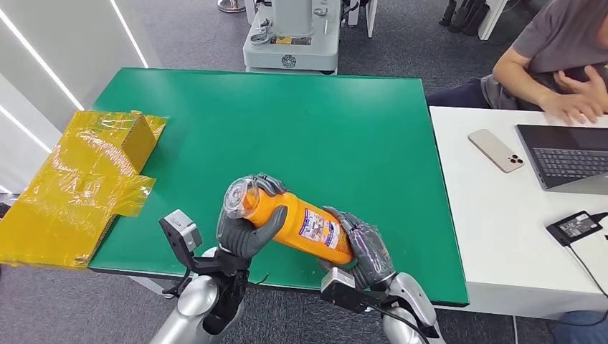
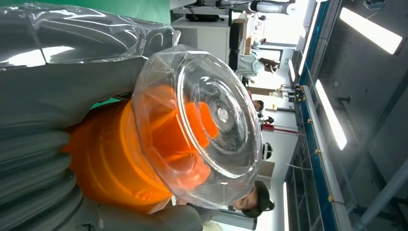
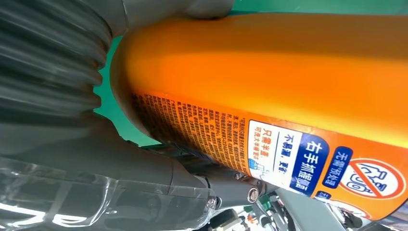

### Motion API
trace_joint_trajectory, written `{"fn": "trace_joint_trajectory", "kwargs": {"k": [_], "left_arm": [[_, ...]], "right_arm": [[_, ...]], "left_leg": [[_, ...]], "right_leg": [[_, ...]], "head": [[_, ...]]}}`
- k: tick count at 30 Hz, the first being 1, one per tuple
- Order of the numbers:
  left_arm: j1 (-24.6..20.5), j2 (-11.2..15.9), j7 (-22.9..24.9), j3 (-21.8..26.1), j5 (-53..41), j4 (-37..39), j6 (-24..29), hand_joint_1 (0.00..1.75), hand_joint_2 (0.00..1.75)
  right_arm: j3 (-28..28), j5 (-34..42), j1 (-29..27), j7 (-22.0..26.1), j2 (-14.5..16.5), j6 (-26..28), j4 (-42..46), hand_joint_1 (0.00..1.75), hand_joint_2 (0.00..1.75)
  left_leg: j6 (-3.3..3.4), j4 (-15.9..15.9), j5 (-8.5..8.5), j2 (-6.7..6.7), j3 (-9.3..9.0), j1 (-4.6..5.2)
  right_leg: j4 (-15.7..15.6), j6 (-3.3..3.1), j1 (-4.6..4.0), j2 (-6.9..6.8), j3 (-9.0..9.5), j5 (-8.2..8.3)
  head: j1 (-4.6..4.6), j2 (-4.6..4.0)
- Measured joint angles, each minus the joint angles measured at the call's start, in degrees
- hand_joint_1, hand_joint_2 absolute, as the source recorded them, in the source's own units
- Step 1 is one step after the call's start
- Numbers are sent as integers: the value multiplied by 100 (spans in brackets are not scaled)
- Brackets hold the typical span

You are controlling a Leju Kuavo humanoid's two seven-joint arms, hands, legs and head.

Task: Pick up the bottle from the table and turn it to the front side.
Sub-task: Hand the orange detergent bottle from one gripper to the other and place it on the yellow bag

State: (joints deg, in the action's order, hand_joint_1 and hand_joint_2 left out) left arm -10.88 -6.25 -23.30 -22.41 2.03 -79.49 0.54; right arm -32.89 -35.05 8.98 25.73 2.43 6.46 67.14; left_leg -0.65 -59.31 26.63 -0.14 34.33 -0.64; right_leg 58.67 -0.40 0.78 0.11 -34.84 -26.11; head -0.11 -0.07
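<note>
An orange bottle (image 1: pixel 297 223) with a clear cap (image 1: pixel 241 197) lies tilted above the green table (image 1: pixel 287 129), near its front edge. My left hand (image 1: pixel 247 229) grips the bottle's cap end, thumb wrapped over the body. My right hand (image 1: pixel 362 247) holds the bottom end. A white and blue label (image 1: pixel 320 228) faces up. In the left wrist view the clear cap (image 2: pixel 202 125) looms large over the orange neck (image 2: pixel 120 163). The right wrist view shows the orange body (image 3: pixel 269 67) and printed label (image 3: pixel 308 159) pressed against my right hand (image 3: pixel 62 110).
Yellow film-wrapped flat cardboard (image 1: pixel 79 183) hangs over the table's left edge. A white table (image 1: pixel 502 236) on the right holds a phone (image 1: pixel 496 150), a laptop (image 1: pixel 566 154) and a charger (image 1: pixel 573 226). A seated person (image 1: pixel 556 61) is at the far right. A grey machine base (image 1: pixel 290 36) stands behind.
</note>
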Motion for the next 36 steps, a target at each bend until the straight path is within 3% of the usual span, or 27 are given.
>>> {"fn": "trace_joint_trajectory", "kwargs": {"k": [2, 6, 14, 22, 33, 36], "left_arm": [[0, -12, 0, 2, 2, 0, -1, 175, 175], [2, -24, -1, 3, 3, 0, -1, 175, 175], [4, -42, 1, 65, 84, 0, 121, 175, 175], [-71, 21, -99, 66, 416, 75, 343, 175, 175], [-151, 145, -206, 61, 679, 303, 532, 175, 175], [-152, 160, -232, 60, 722, 327, 580, 175, 175]], "right_arm": [[2, -39, 1, -11, 0, 37, 2, 174, 175], [9, -80, 3, -50, 5, 90, 3, 2, 175], [113, 96, -3, -292, 97, 584, 83, 0, 175], [125, 693, -98, -27, 105, 1071, 563, 0, 175], [67, 1192, -109, 310, 138, 1100, 1151, 0, 175], [61, 1619, -130, 503, 138, 910, 1278, 0, 175]], "left_leg": [[0, 0, 0, 0, 0, 0], [0, 0, 0, 0, 0, 0], [0, 0, 0, 0, 0, 0], [0, 0, 0, 1, -1, 0], [0, 0, 0, 1, -2, 0], [0, 0, 0, 1, -2, 0]], "right_leg": [[0, 0, 0, 0, 0, 0], [0, 0, 0, 0, 0, 0], [0, 0, 0, -1, 0, 0], [0, 0, 0, 1, -1, 0], [1, 0, -1, 1, -1, 0], [0, 0, 0, 1, -1, 0]], "head": [[-1, 0], [0, 0], [-1, 0], [-1, 0], [0, 0], [1, 0]]}}
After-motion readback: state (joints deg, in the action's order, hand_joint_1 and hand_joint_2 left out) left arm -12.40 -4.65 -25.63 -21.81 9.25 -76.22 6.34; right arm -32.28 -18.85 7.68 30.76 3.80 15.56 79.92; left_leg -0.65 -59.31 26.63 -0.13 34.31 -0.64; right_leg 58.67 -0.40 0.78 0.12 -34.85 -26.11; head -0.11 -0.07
